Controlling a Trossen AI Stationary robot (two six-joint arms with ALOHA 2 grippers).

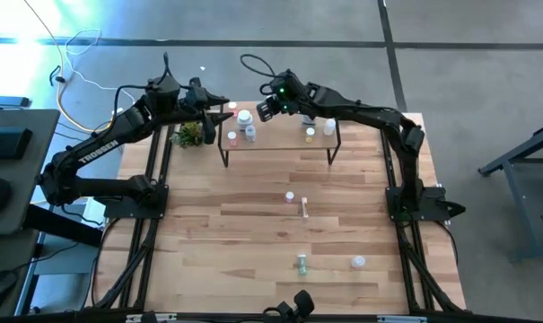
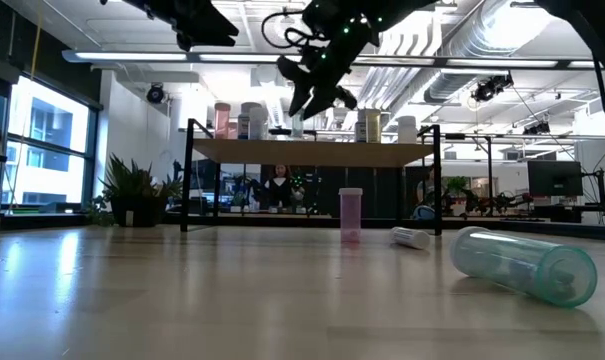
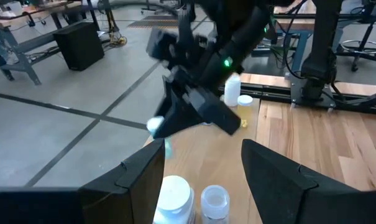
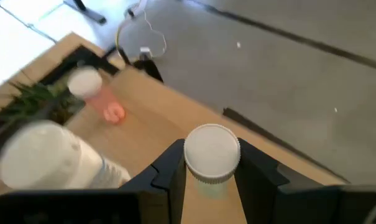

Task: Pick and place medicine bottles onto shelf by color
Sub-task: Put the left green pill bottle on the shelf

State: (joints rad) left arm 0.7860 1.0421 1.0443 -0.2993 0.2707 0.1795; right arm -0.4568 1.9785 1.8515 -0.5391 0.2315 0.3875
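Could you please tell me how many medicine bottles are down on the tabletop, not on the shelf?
4: a pink bottle mid-table, a small bottle lying beside it, a green bottle and a white bottle near the front edge. The right claw holds a fifth bottle.

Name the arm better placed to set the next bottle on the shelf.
Right. The right claw is shut on a white-capped bottle above the shelf. The left claw is open and holds nothing, over the shelf's left end.
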